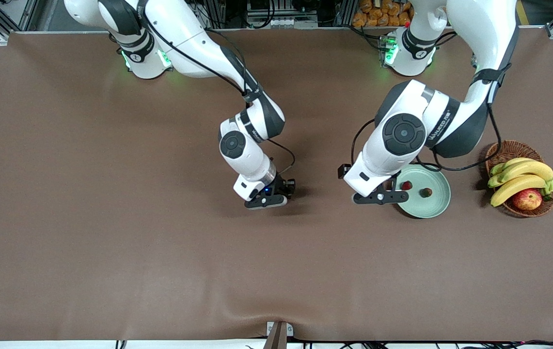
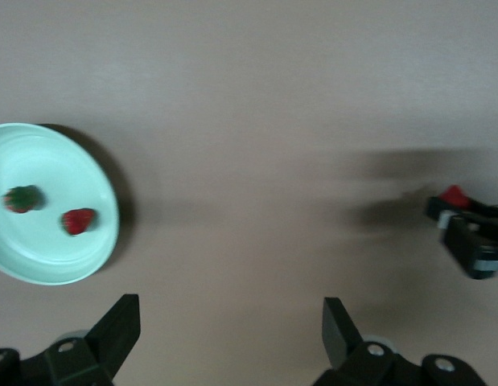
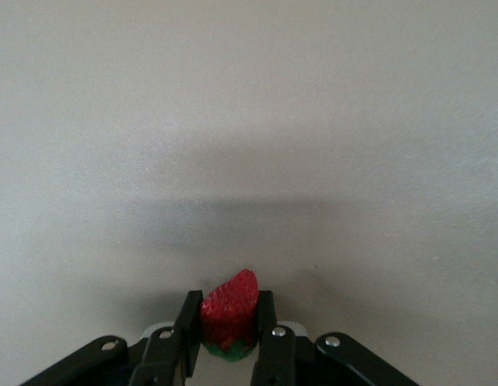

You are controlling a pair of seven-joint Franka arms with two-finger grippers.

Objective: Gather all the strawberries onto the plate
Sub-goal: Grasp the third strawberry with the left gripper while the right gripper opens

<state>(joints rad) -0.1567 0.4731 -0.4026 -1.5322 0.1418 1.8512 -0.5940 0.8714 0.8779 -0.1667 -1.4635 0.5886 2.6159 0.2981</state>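
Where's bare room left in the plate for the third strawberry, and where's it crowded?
The plate has bare rim-side room nearest the front camera and toward the basket. Two strawberries sit mid-plate. It's crowded at the edge under the open left gripper. The right gripper holds the third strawberry over bare table.

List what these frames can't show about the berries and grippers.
- Front view: the held strawberry is hidden under the right gripper.
- Front view: the left gripper fingers are hidden by its own body, beside the plate.
- Left wrist view: the far right gripper is blurred.
- Right wrist view: whether the berry has left the table.
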